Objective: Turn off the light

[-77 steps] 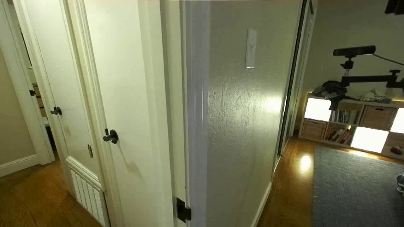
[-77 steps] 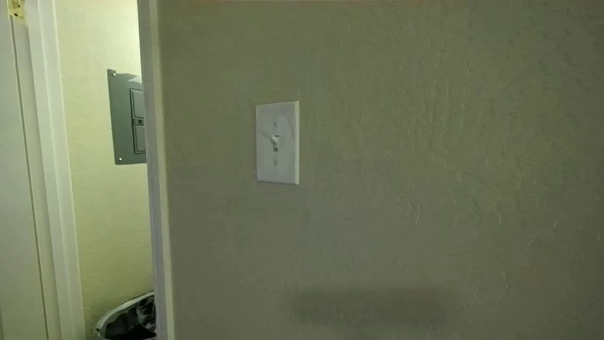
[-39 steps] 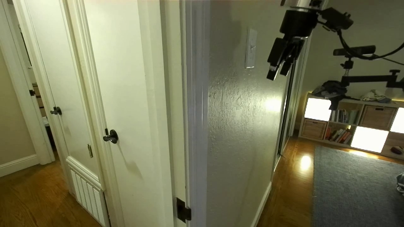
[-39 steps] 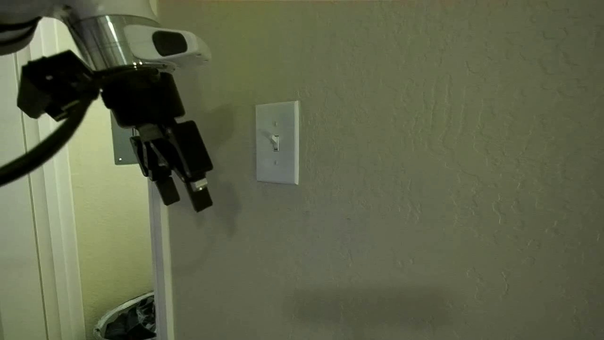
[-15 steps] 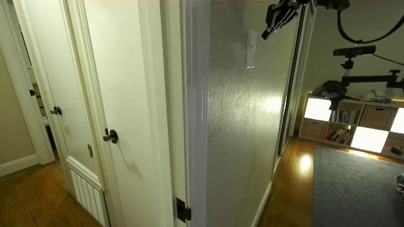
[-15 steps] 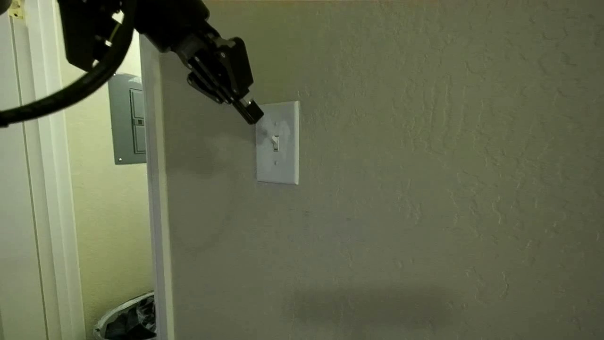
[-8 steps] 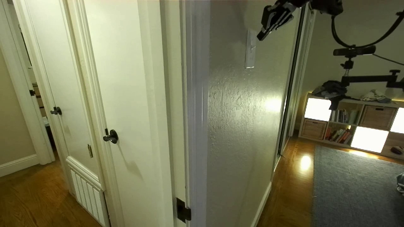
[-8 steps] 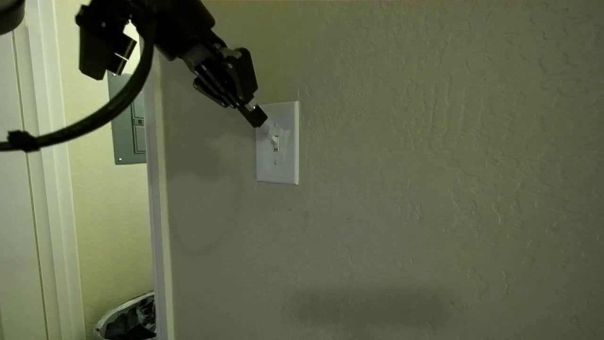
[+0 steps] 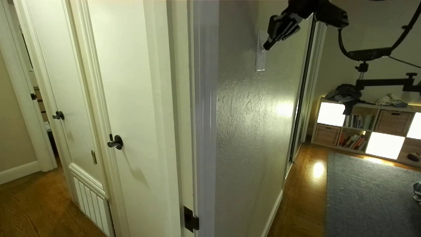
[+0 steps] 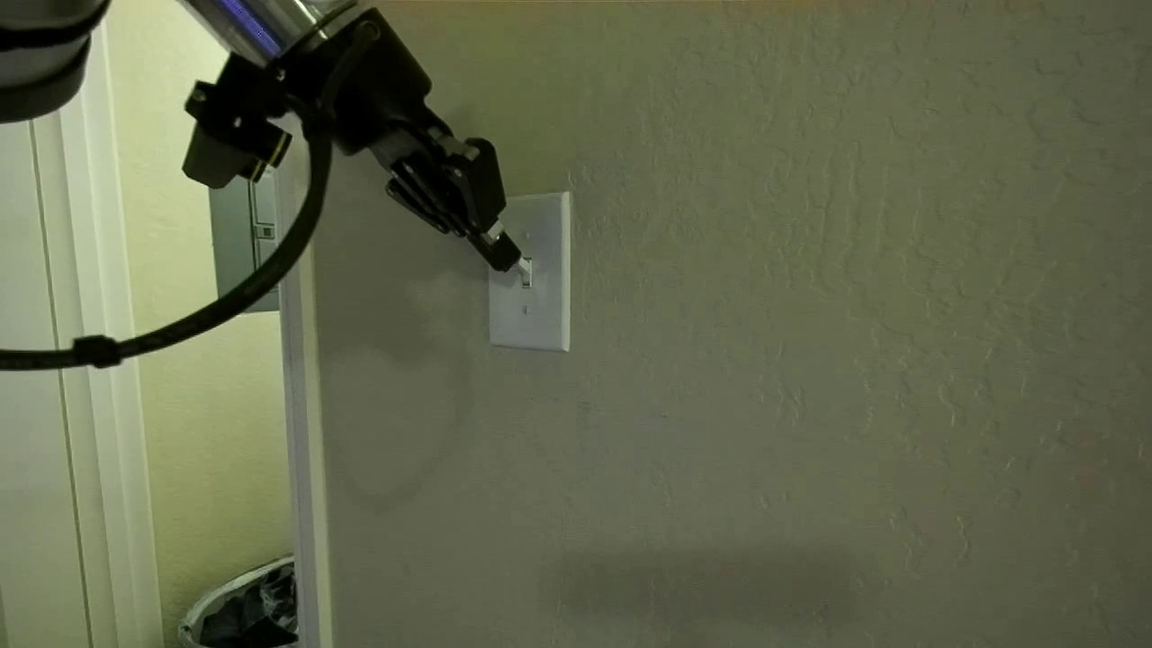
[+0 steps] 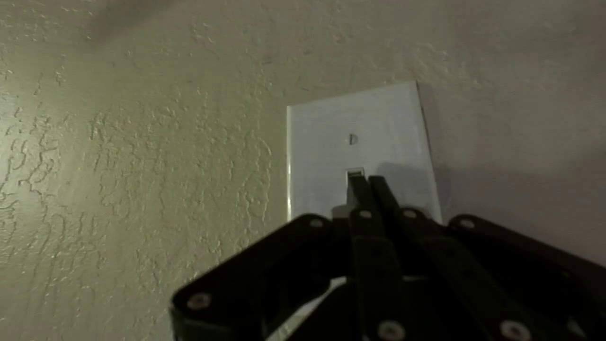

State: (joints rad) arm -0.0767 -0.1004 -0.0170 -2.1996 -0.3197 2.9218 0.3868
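One gripper (image 11: 369, 182), one switch (image 10: 533, 281), two lever handles (image 9: 116, 142) show.

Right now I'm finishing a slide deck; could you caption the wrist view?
The end effector, shut, hides part of the white light switch on a bumpy wall.

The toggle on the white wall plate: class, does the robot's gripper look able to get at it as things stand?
Yes, most likely: in an exterior view the shut gripper slants down with its end right by the toggle, and nothing shows in the way. Whether they touch is unclear.
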